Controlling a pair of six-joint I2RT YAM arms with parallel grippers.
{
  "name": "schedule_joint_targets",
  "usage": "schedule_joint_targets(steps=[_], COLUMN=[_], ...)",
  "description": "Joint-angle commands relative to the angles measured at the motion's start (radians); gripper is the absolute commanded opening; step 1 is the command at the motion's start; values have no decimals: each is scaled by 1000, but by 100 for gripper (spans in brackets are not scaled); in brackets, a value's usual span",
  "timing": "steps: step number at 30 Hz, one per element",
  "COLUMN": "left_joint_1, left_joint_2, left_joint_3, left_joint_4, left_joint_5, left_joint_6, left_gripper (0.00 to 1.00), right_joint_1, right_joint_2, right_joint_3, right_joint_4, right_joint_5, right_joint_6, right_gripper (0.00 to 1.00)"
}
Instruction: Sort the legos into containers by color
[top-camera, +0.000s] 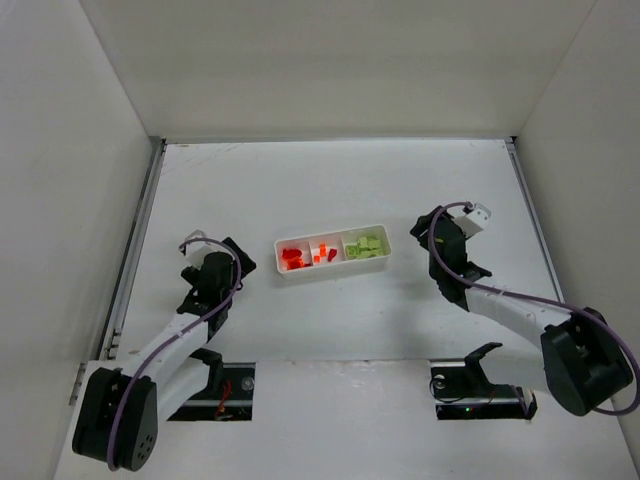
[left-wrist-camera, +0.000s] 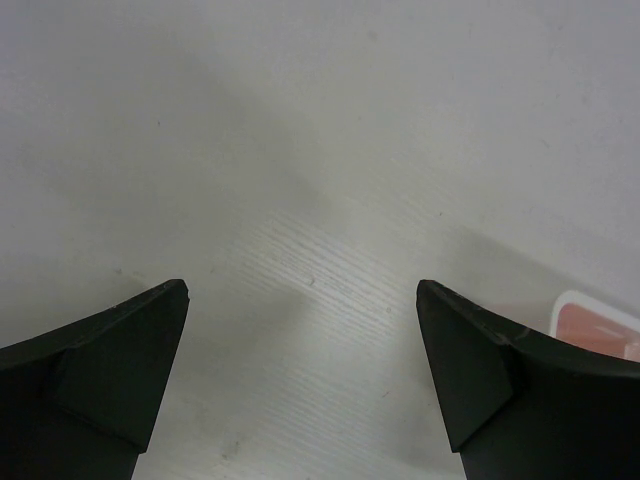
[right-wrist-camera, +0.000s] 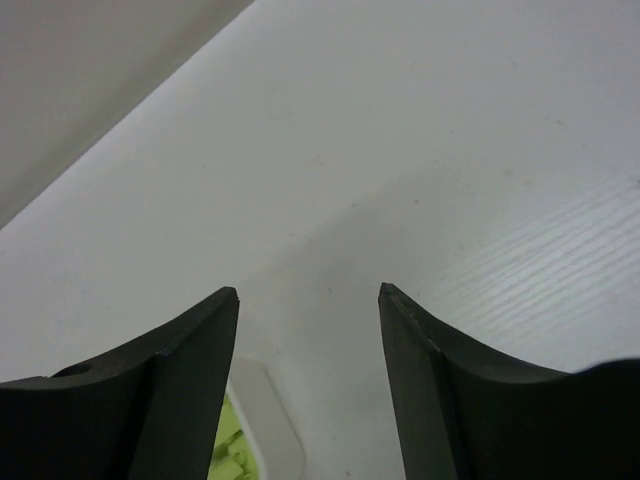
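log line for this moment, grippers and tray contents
left gripper: open, empty | right gripper: open, empty | tray: red and orange legos mixed left and middle, green legos right

Left hand (left-wrist-camera: 302, 288) spread wide above table (left-wrist-camera: 300, 150), tray corner (left-wrist-camera: 574, 298) beside it.

Robotics lab, white boxed-in walls (top-camera: 330, 70), white table (top-camera: 330, 190)

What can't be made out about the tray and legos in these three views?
- Top view: legos in the tray are too small to count or tell shapes.
- Left wrist: only a tray corner showing red, cut off by the right edge and left gripper.
- Right wrist: few green legos, mostly hidden by the right gripper and bottom edge.
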Motion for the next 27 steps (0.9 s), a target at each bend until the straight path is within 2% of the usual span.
schedule_joint_targets(steps=[1, 7, 27], left_joint_1=[-23, -48, -51], left_joint_2=[29, -2, 72], left_joint_3=[-10, -20, -6], left_joint_4=[93, 110, 136], left_joint_5=[38, 11, 18], left_joint_6=[-14, 14, 32], left_gripper=[100, 100, 100], right_joint_1=[-5, -8, -14], right_joint_2=[44, 47, 75], right_joint_3=[12, 6, 12], right_joint_4=[29, 40, 69], right_joint_5=[-2, -5, -100], right_joint_6=[54, 57, 60], right_gripper=[68, 75, 75])
